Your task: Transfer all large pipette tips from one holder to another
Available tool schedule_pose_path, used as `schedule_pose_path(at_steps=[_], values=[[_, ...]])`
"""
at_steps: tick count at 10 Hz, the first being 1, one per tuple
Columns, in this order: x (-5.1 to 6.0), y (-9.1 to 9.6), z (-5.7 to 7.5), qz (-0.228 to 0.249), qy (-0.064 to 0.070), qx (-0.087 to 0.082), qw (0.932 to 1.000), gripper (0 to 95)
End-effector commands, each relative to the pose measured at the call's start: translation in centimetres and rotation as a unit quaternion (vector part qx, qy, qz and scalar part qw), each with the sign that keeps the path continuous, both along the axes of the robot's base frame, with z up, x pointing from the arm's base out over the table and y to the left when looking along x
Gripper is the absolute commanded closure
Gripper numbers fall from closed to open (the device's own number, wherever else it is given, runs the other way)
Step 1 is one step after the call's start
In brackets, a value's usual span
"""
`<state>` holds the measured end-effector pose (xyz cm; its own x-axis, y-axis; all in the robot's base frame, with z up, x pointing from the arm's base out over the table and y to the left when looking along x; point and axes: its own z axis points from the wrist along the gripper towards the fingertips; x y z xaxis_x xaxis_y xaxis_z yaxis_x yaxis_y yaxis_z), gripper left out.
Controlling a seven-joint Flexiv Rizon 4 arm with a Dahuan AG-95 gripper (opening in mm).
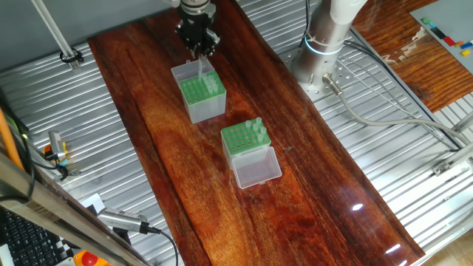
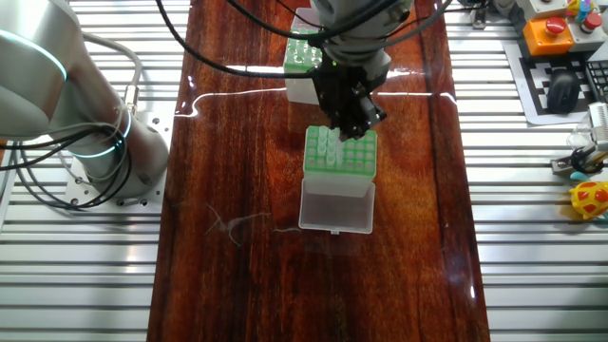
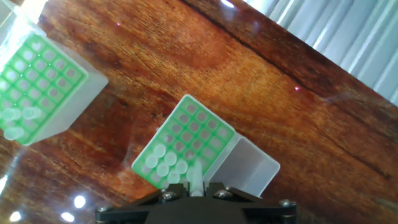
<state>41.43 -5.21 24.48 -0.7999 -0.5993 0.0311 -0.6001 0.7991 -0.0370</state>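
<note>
Where the tool [image 3: 194,190] hangs over the bench [image 1: 162,170], it stands directly above the clear-sided holder [image 3: 198,129], whose clear lid [image 3: 252,165] is open. The tool's fingers are drawn in on a single large pipette tip [image 3: 196,177], which stands upright between them at the near edge of the green grid. It appears to be raised well above its neighbours, though the hand view is too close to confirm this. A cluster of further large pipette tips [image 3: 163,162] sits in the holes just beside the pinched one, leaving the outermost row at that end of the grid empty. The grey-sided holder [image 3: 46,93] stands near on the bench, apart from the first. It carries a few tips [image 3: 17,119] in one corner, and its whitish lid [image 1: 256,168] is open.
</note>
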Motion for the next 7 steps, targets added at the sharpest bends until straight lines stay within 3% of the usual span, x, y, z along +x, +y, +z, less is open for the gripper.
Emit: schedule_pose_path(at_steps=[1, 4, 7], values=[[0.1, 0.0, 0.0, -0.005, 0.0, 0.0, 1.0, 38.0], [0.3, 1.0, -0.1, -0.028, -0.001, 0.007, 0.9996, 38.0], [-0.1, 5.5, 1.3, -0.053, 0.002, 0.005, 0.9986, 38.0]])
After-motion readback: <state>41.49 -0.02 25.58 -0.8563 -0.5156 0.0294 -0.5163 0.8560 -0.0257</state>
